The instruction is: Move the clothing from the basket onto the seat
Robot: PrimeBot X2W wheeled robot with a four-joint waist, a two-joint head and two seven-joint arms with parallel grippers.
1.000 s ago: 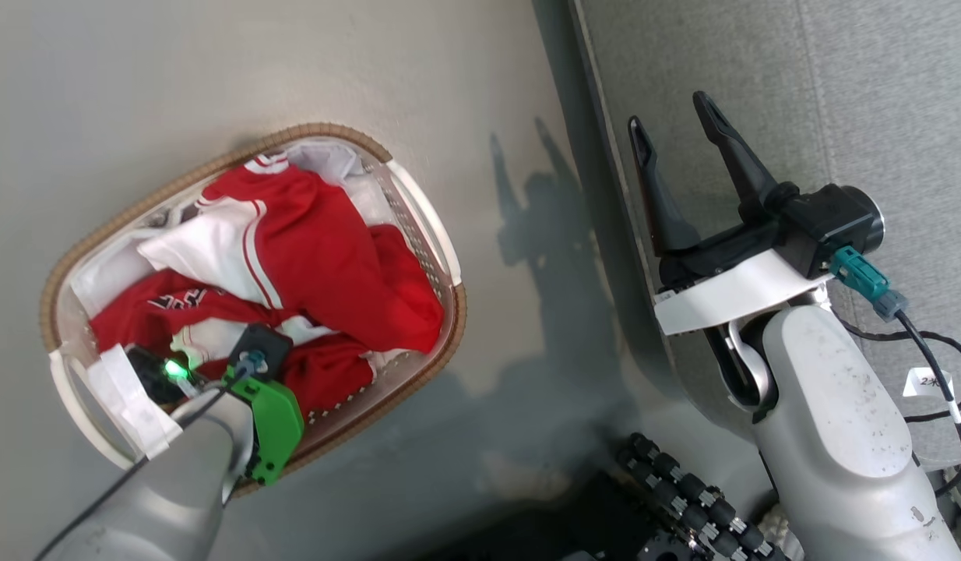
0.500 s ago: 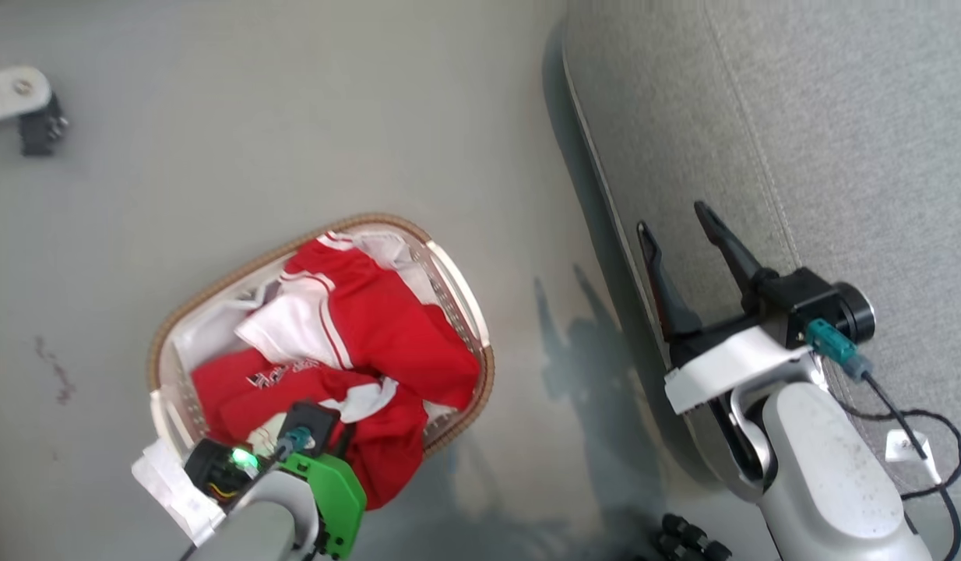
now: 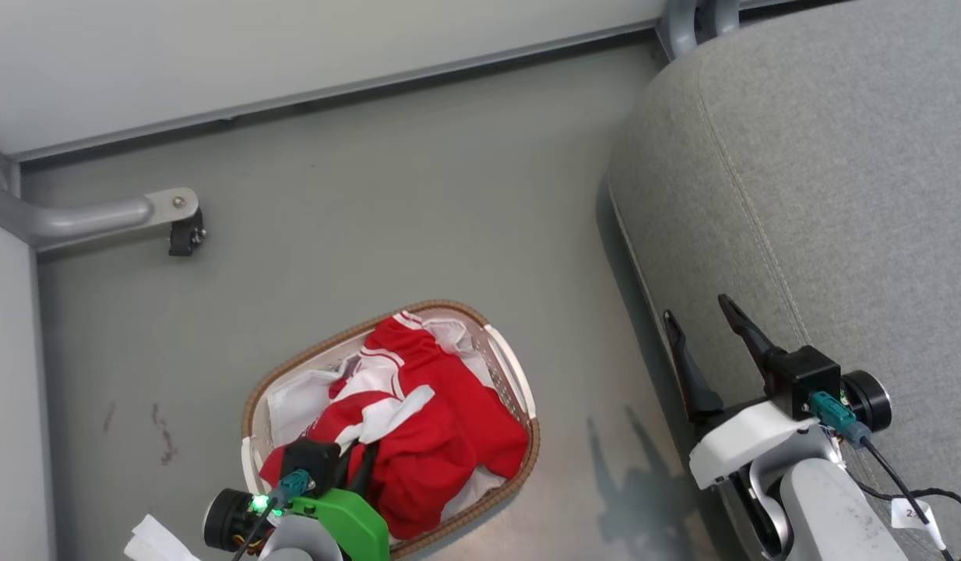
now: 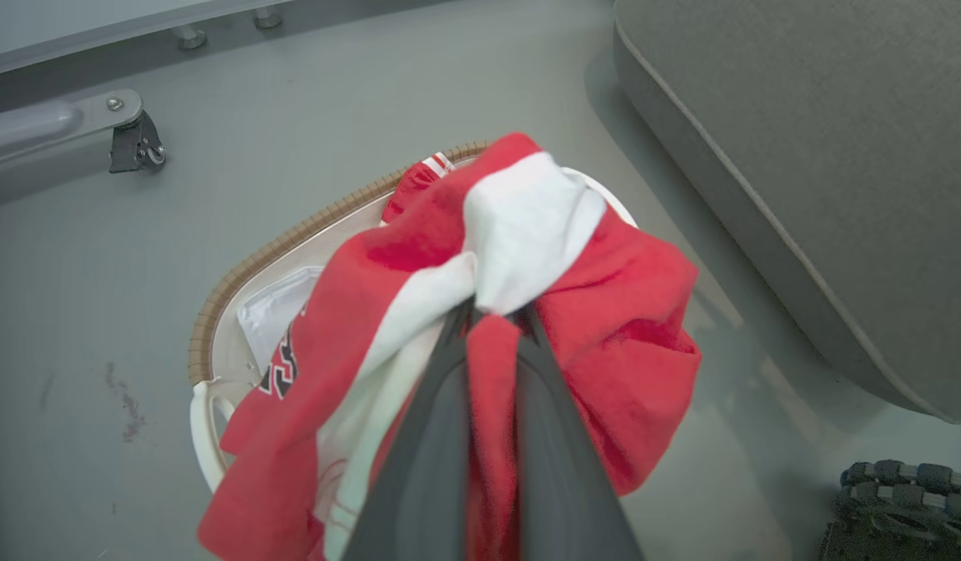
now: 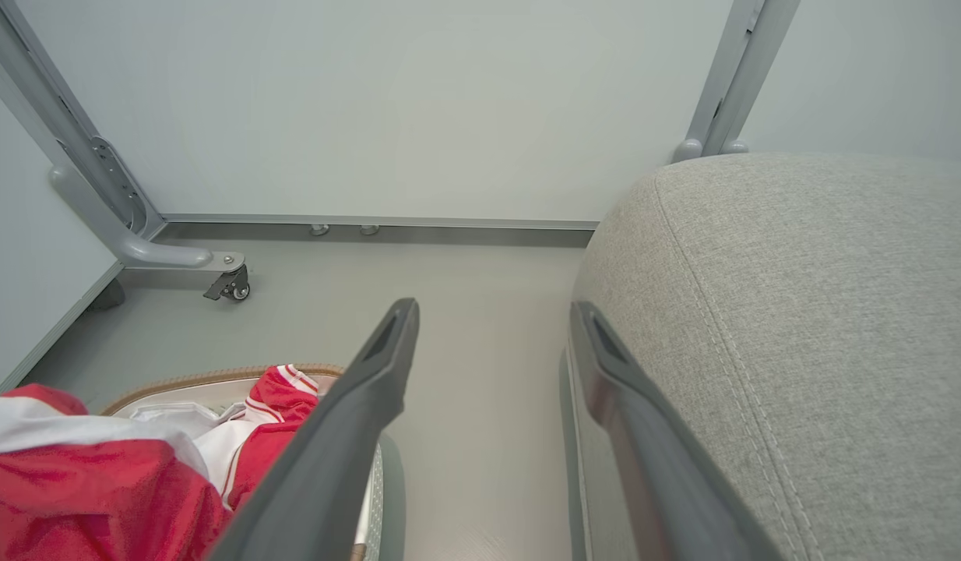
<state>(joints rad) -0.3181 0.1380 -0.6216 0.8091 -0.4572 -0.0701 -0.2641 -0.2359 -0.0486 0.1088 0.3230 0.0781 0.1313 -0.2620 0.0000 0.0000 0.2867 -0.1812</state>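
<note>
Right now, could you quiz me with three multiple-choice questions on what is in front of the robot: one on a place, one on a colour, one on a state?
1. Where does the basket stand?
A. On the floor beside the seat
B. On top of the seat
C. On a shelf

2. What colours is the clothing?
A. Blue and yellow
B. Black and green
C. Red and white

3. In what state is the left end effector?
A. Open and empty
B. Shut on the clothing
C. Pressed flat on the floor

Answers:
1 A: the head view shows the basket on the floor, apart from the seat's edge.
2 C: the garments are red with white panels and stripes.
3 B: the left wrist view shows its fingers closed with red cloth pinched between them.
</note>
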